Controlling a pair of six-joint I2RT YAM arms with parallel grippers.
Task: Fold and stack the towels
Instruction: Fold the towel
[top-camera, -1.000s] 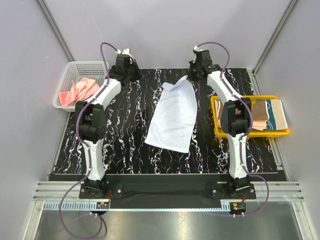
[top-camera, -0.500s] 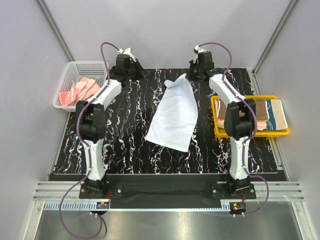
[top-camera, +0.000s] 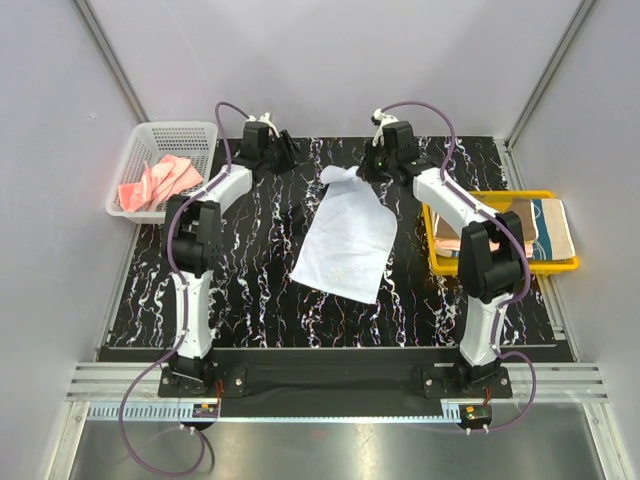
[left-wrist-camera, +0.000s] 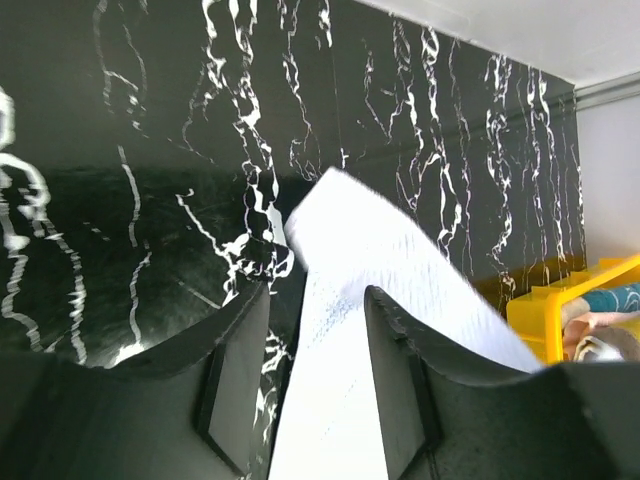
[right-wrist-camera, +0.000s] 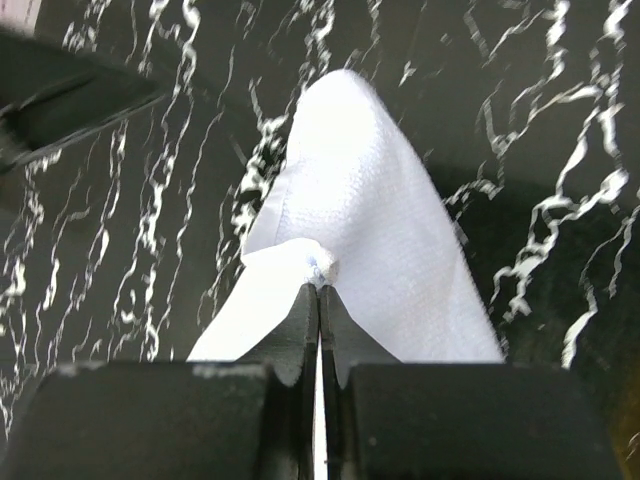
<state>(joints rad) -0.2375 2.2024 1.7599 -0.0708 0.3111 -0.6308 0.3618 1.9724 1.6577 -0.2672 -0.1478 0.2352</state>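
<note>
2 arms (top-camera: 195, 235) (top-camera: 488, 255), 1 basket (top-camera: 175, 125), 1 tray (top-camera: 550, 267), 1 spread towel (top-camera: 345, 240) (others piled, cnt unclear).

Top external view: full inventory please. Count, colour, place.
light blue-white towel: 1, pale blue-white, table centre
pink towel: at least 1, coral pink, crumpled in basket
folded towels: count unclear, teal-and-cream, brown, peach, in tray
basket: 1, white mesh, far left
tray: 1, yellow, right side
table: 1, black marbled
left gripper: 1, black, open, near towel's far end
right gripper: 1, black, shut on light blue-white towel's far corner
</note>
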